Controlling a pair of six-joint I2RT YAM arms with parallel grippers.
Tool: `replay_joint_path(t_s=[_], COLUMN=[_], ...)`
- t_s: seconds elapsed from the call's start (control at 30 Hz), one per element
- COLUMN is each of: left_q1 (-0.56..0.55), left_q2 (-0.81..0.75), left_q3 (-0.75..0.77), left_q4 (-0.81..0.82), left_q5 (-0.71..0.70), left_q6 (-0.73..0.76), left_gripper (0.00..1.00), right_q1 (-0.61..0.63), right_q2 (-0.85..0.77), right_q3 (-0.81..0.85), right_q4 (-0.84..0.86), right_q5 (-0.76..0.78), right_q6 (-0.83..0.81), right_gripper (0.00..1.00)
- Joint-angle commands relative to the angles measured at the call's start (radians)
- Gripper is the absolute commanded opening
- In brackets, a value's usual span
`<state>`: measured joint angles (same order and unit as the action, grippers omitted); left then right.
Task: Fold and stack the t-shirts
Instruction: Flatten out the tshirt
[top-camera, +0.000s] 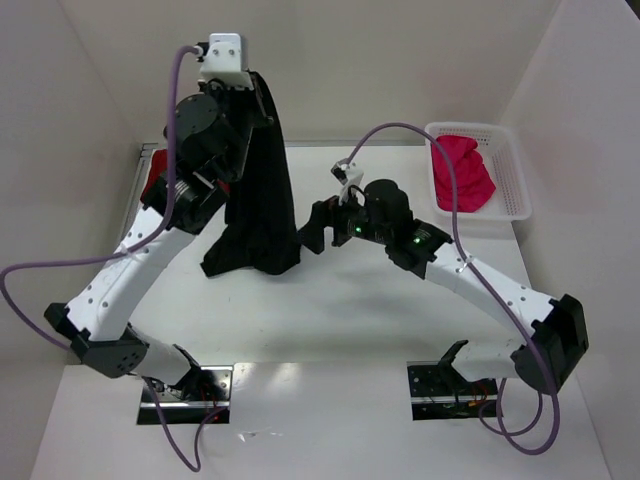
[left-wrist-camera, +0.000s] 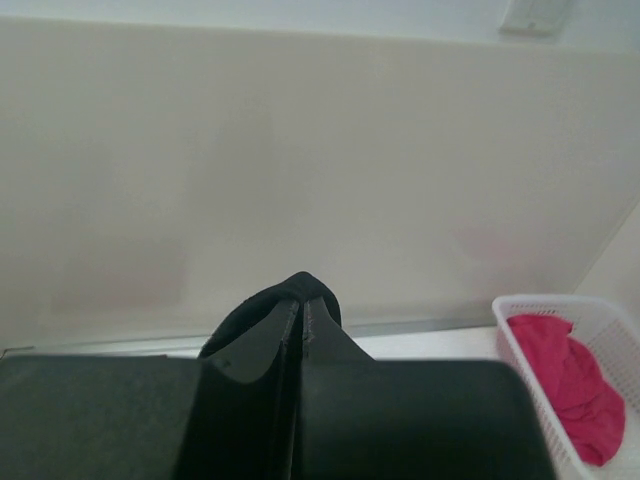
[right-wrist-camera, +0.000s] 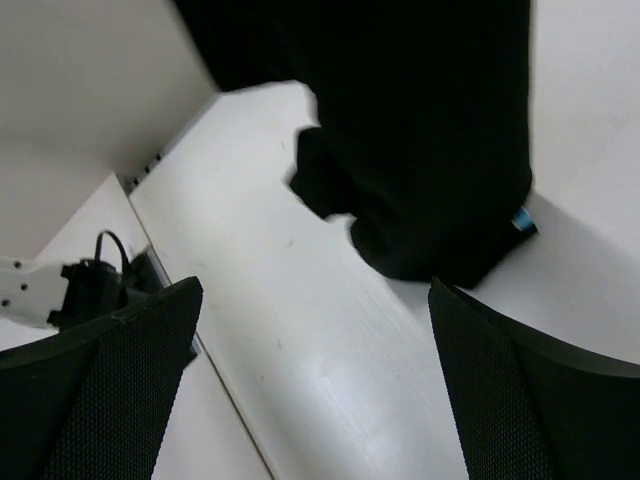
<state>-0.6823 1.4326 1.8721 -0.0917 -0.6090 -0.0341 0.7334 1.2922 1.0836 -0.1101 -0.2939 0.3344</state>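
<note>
The black t-shirt (top-camera: 258, 200) hangs in a long drape from my raised left gripper (top-camera: 252, 88), its lower end bunched on the table. In the left wrist view the left gripper (left-wrist-camera: 301, 300) is shut, with a fold of black cloth (left-wrist-camera: 300, 285) pinched at its tips. My right gripper (top-camera: 318, 226) stands open just right of the shirt's lower edge, holding nothing. In the right wrist view its fingers (right-wrist-camera: 120, 380) are wide apart, and the black t-shirt (right-wrist-camera: 420, 130) lies ahead of them. A pink-red t-shirt (top-camera: 462, 172) lies crumpled in the basket. A dark red t-shirt (top-camera: 153, 186) peeks out behind the left arm.
The white mesh basket (top-camera: 512, 170) stands at the table's back right, and also shows in the left wrist view as the basket (left-wrist-camera: 610, 315). White walls close in the back and both sides. Purple cables loop off both arms. Bare tabletop (right-wrist-camera: 330, 370) lies under the right gripper.
</note>
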Motion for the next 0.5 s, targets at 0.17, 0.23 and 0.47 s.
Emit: replay_joint_path(t_s=[0.17,0.23,0.47], left_q1=[0.021,0.021,0.021], left_q2=[0.136,0.164,0.230], left_q3=[0.263,0.311,0.420], left_q4=[-0.054,-0.066,-0.117], left_q5=[-0.037,-0.049,-0.054], left_q6=[-0.067,-0.067,-0.087], left_gripper=[0.00,0.00,0.00], right_q1=[0.164,0.208,0.208], right_q2=[0.051,0.096,0.297], right_q3=[0.010,0.044,0.130], right_q4=[0.239,0.228,0.188], right_q5=[0.284,0.417,0.657], right_q6=[-0.066,-0.075,-0.052], right_gripper=[0.99,0.99,0.99])
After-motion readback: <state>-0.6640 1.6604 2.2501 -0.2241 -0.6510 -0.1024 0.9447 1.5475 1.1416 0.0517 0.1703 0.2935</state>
